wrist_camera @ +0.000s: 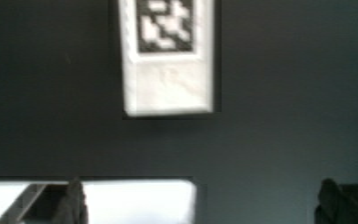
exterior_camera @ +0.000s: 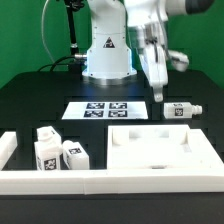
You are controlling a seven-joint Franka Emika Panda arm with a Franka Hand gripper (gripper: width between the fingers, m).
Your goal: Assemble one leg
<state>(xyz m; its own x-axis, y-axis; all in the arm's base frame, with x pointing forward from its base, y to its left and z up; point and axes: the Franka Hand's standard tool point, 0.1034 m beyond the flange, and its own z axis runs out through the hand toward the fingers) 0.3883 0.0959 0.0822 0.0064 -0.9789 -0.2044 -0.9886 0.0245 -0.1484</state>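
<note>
A leg (exterior_camera: 182, 110) lies on its side on the black table at the exterior view's right, a small white post with a marker tag and a narrower stub at its end. In the wrist view it shows as a white post (wrist_camera: 167, 60) with a tag, well ahead of the fingers. My gripper (exterior_camera: 157, 92) hangs above the table just to the exterior view's left of this leg, not touching it. In the wrist view the gripper (wrist_camera: 206, 202) is open and holds nothing, with its dark fingertips (wrist_camera: 64, 203) wide apart. Three more legs (exterior_camera: 58, 150) stand in a group at the front left.
The marker board (exterior_camera: 105, 108) lies in front of the robot base. A large flat white slab (exterior_camera: 165, 150) lies at the front right. A white wall (exterior_camera: 110, 185) runs along the front and left edges. A white rounded corner (wrist_camera: 131, 200) shows under the fingers.
</note>
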